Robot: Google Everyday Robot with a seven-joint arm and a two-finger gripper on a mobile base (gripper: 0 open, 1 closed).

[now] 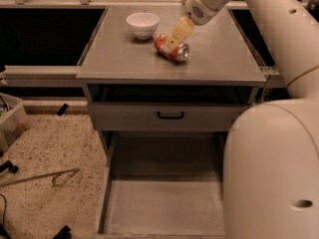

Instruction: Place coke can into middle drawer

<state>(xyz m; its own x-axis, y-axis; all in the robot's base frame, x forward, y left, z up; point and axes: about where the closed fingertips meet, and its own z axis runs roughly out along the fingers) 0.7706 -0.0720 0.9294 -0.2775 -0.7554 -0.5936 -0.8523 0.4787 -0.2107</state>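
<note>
Step 1 (approach and grasp) is in hand: the claw [172,40], wide open, meets the small red dented soda can [173,49] lying on the grey metal tabletop [124,63], so the next move calls for a secure hold before transfer down into the open grey metal drawer tray [164,203].

gripper [168,44] at coke can [175,53], middle drawer [164,203] open

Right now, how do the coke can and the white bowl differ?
The coke can is red and lies on its side; the white bowl stands upright. The can sits nearer the front edge, the bowl behind it. The pincer is at the can, not the bowl. Both rest on the cabinet top.
</note>
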